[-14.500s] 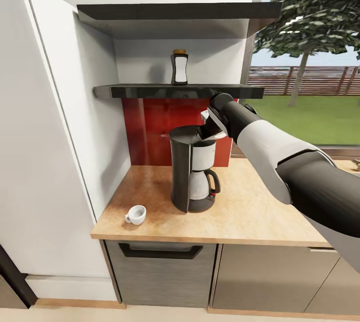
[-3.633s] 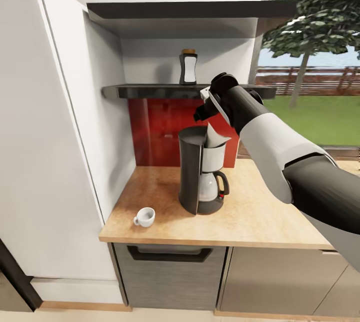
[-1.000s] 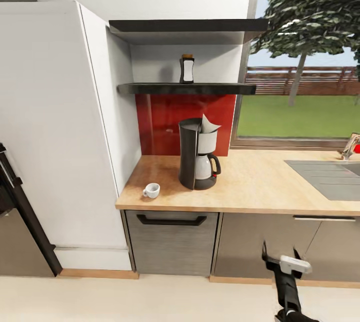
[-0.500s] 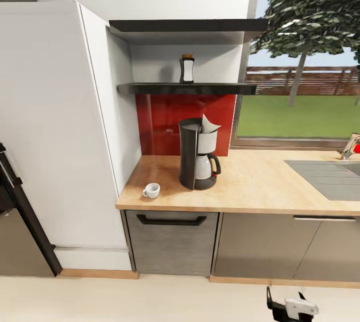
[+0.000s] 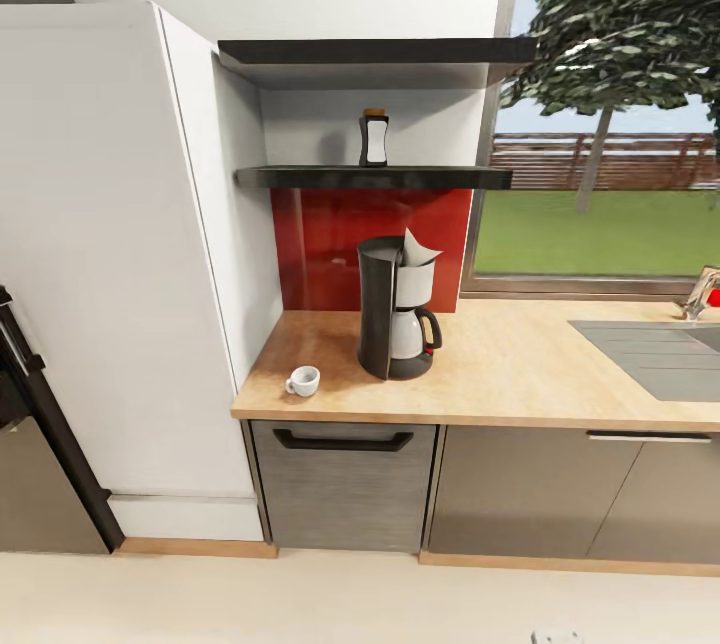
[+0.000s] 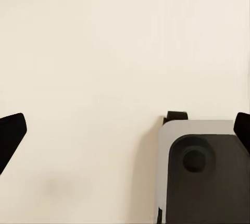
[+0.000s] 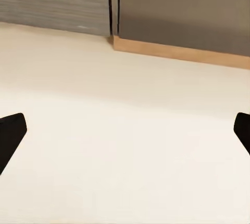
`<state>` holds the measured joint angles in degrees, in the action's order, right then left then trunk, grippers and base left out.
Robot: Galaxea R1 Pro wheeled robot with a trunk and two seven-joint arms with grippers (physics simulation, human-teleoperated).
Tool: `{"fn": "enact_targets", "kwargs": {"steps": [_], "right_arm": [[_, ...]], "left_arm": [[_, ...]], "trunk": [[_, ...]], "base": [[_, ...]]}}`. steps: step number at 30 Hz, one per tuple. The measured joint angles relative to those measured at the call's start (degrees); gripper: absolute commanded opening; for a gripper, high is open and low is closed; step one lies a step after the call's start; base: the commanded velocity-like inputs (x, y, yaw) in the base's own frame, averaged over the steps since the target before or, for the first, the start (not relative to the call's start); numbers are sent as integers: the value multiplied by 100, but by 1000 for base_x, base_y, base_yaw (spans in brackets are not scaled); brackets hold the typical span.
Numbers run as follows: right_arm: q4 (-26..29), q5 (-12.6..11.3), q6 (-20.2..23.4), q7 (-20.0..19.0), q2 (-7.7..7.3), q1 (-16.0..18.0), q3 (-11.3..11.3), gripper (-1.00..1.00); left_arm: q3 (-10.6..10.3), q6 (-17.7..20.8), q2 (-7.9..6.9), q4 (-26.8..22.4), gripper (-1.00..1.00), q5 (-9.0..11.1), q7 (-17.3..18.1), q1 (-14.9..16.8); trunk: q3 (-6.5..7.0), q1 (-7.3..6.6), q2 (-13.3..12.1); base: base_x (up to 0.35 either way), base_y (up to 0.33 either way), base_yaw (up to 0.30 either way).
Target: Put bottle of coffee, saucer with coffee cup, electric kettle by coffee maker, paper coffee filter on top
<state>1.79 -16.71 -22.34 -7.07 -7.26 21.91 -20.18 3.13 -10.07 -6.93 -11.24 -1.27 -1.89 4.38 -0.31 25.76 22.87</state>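
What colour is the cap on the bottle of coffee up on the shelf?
Brown-orange, on the bottle of coffee; it shows best in the head view.

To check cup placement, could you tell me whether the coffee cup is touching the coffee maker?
Apart. The head view shows bare countertop between the coffee cup and the coffee maker.

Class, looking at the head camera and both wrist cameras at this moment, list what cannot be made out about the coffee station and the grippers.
- Bottle of coffee on the kitchen shelf, head view: too small to read its label.
- Coffee cup on the countertop: too small to tell whether it holds anything.
- Coffee maker: its far side is turned away from the head camera.
- Left gripper and right gripper, wrist views: fingertips cut off by the side edges, spread wide over bare floor.
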Motion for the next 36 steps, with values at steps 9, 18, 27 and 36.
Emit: {"fn": "enact_targets", "kwargs": {"steps": [9, 18, 27, 36], "right_arm": [[1, -462, 10, -16, 10, -1, 5, 100], [-4, -513, 10, -9, 15, -1, 3, 100], [-4, -517, 12, -9, 15, -2, 2, 100], [-5, -512, 9, -9, 15, -5, -5, 100]], "left_arm": [[15, -3, 20, -1025, 100, -1, 19, 1], [24, -3, 49, -1687, 100, 5, 26, 0], [29, -10, 52, -1990, 100, 27, 21, 0], [30, -9, 51, -2133, 100, 28, 25, 0]], "trunk": [[0, 0, 0], [0, 1, 0], [0, 0, 0], [0, 0, 0]], "base": [[-3, -122, 0], [-124, -241, 0], [-15, -152, 0], [9, -8, 0]]}}
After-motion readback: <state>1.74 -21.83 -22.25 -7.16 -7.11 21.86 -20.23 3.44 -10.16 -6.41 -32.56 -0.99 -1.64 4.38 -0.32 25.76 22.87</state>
